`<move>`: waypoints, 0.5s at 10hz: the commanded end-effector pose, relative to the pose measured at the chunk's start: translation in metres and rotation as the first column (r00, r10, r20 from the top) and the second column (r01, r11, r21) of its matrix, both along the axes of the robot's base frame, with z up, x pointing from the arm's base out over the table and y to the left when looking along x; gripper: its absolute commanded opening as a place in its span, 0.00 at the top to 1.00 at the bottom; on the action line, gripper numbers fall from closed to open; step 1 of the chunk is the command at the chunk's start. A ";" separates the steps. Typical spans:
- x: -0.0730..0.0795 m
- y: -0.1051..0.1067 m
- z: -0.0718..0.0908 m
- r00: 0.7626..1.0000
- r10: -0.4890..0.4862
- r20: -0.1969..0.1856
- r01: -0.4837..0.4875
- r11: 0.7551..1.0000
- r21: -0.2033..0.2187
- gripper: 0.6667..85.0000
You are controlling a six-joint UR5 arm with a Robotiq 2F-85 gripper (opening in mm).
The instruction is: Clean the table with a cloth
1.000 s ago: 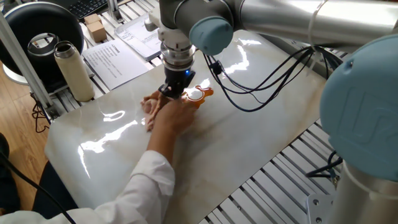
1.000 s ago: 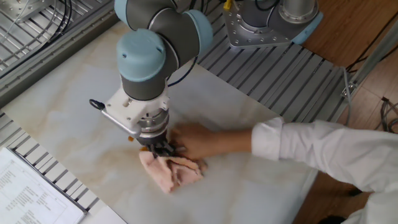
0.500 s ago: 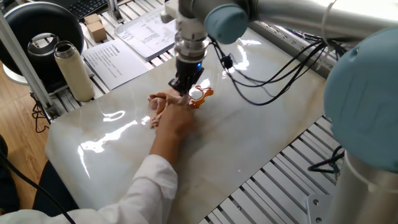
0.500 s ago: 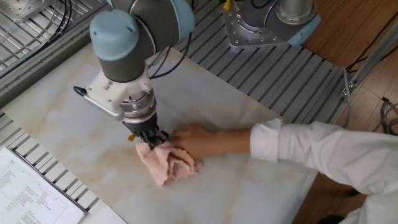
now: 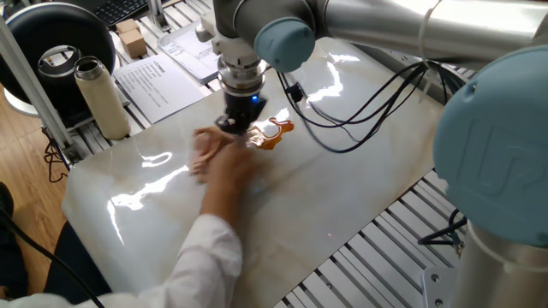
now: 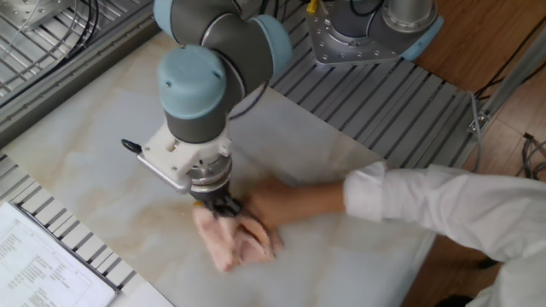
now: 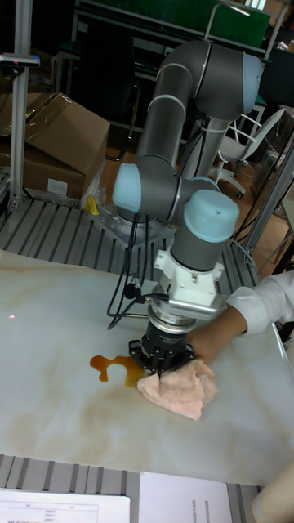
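The pincer [image 7: 160, 359] points straight down with its fingers drawn narrow, and they look pinched into the top edge of the cloth [image 7: 180, 387], though how firm the hold is cannot be told. The cloth lies bunched on the bench [image 7: 49, 343], about mid-way along it and well in from every edge, its near edge just touching an amber spill [image 7: 113, 367]. A person's hand [image 6: 273, 205] in a white sleeve lies on the bench right against the cloth and the pincer, and in one fixed view it covers much of the cloth [image 5: 205, 147] and the spill [image 5: 272, 133] shows just past the pincer [image 5: 235, 128]. That hand is the chief worry: any sweep of the arm towards it could knock or trap the person's fingers between the pincer [image 6: 223, 207] and the bench top. The grip is the second risk; with only a small fold held, a firm stroke against the glossy slab could pull the cloth [image 6: 235, 240] free and leave the bare fingers scraping the surface. A bunched cloth also wipes with a small patch, so a pass may smear the liquid outward instead of lifting it. Papers [image 5: 158, 81] and a bottle [image 5: 100, 98] stand past the far bench corner, so a long stroke that way could push wet cloth onto them.
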State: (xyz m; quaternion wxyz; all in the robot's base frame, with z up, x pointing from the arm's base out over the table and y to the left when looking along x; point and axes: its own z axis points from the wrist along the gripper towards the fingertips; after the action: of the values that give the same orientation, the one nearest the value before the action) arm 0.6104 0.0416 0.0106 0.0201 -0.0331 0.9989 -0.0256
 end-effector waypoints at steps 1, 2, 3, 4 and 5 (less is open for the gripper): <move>-0.004 -0.018 0.004 0.999 0.033 0.000 -0.033 0.999 -0.003 0.99; -0.002 -0.002 0.006 1.000 -0.003 -0.006 0.003 1.000 -0.017 0.99; 0.001 0.007 0.009 1.000 -0.014 -0.011 0.014 1.000 -0.013 0.99; 0.002 0.007 0.009 1.000 -0.013 -0.010 0.012 1.000 -0.009 0.99; 0.001 -0.006 0.005 1.000 0.011 -0.011 -0.011 1.000 0.012 0.99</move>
State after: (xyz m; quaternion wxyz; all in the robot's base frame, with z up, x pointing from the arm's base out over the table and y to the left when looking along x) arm 0.6103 0.0397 0.0156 0.0156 -0.0362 0.9987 -0.0316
